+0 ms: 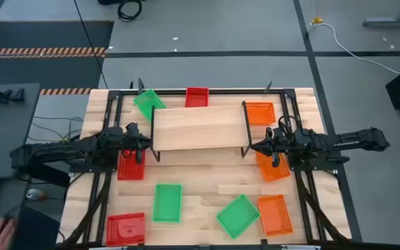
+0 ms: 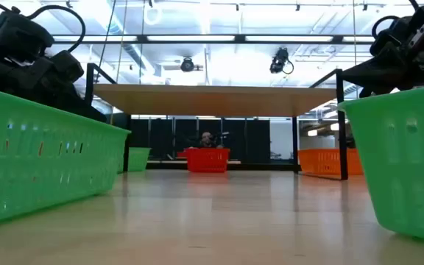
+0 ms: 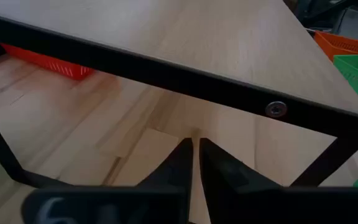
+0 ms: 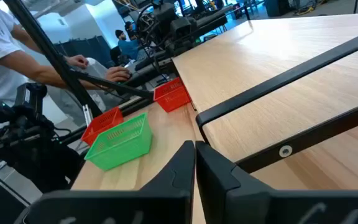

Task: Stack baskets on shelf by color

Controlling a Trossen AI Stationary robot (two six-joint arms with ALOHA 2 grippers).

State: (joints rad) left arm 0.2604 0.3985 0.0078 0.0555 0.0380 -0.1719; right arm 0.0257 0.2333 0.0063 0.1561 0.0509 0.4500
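Nine shallow rectangular plastic baskets with mesh-perforated walls, spread over a slatted light-wood counter [image 1: 207, 187]. Low shelf [image 1: 198, 128] at centre: smooth pale plank on thin black metal legs, bare on top. Behind it a green basket [image 1: 148, 103] lying askew, a red basket [image 1: 196, 97] and an orange basket [image 1: 260, 112]. Off the shelf's left end a second red basket [image 1: 131, 165], partly under the left tool [image 1: 144, 146]; off the right end a second orange basket [image 1: 272, 167], partly under the right tool [image 1: 253, 148]. Along the near edge a third red basket [image 1: 126, 228], an upright green basket [image 1: 167, 203], a tilted green basket [image 1: 239, 215] and a third orange basket [image 1: 276, 213]. Left tool just beside the shelf's left legs, dark fingers [image 3: 222, 171] pressed together on nothing. Right tool just beside the right legs, fingers [image 4: 219, 168] likewise together and empty. No legible writing anywhere. Person in a white sleeve [image 4: 5, 43] beyond the counter
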